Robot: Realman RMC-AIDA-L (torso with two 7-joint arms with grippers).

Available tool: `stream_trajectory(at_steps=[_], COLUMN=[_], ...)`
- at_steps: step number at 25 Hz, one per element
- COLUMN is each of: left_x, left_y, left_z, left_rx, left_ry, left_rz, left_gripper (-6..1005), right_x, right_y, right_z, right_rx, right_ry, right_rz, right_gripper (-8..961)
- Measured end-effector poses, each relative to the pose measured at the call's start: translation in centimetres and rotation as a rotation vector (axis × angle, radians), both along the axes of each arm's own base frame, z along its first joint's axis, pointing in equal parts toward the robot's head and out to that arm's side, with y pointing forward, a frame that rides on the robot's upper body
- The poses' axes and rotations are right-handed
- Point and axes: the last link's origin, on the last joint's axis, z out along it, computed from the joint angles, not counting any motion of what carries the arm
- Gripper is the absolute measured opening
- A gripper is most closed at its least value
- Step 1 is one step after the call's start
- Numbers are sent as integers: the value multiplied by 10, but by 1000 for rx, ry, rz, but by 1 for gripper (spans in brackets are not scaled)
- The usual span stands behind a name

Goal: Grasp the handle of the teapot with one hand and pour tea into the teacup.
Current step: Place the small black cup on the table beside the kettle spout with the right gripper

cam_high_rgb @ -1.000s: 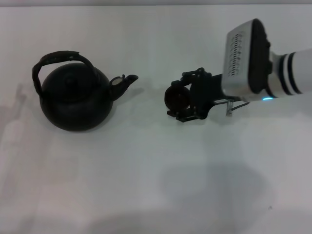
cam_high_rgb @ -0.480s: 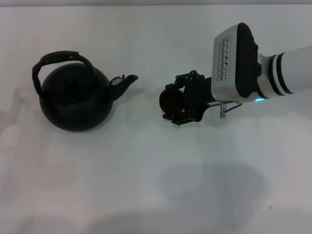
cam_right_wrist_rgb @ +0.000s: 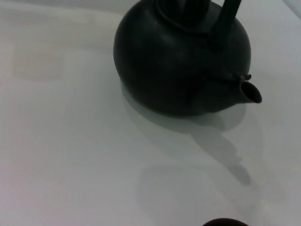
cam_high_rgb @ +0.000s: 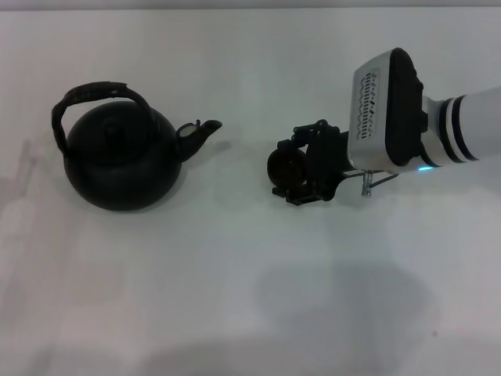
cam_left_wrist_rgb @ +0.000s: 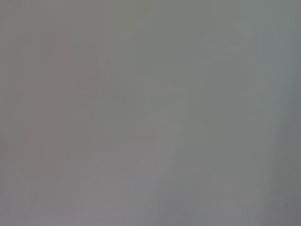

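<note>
Black teapot (cam_high_rgb: 121, 160) on the left half of the white table (cam_high_rgb: 235, 298), upright, spout (cam_high_rgb: 202, 130) pointing toward the right side. Arched handle (cam_high_rgb: 90, 98) up over the lid, free — nothing touching it.

Right gripper (cam_high_rgb: 291, 168) reaching in from the right edge, well apart from the spout tip, black fingers (cam_high_rgb: 309, 129) closed around a small dark round teacup (cam_high_rgb: 283, 164). Cup seemingly held a little above the table, though hard to judge from overhead; rim facing up.

In the right wrist view, teapot body (cam_right_wrist_rgb: 181, 61) filling the upper part, spout (cam_right_wrist_rgb: 249, 92) out to one side, shadow across the white surface below it. Only a thin dark arc of the teacup (cam_right_wrist_rgb: 225, 222) at the frame edge.

Left gripper nowhere in sight; left wrist view just blank grey — finger state impossible to tell.
</note>
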Motion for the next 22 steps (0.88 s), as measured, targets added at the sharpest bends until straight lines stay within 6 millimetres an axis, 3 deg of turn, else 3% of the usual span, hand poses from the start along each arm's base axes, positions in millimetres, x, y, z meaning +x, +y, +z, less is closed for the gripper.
stream_trajectory(at_steps=[20, 22], left_x=[2, 2], left_y=[2, 2], left_z=[0, 0], left_rx=[1, 1], left_ry=[1, 1], left_rz=[-10, -10], left_gripper=[775, 775], right_x=[9, 9], right_y=[-2, -3], right_z=[1, 1], right_rx=[21, 19], right_ry=[-2, -3], right_rz=[-9, -4], right_gripper=[741, 780])
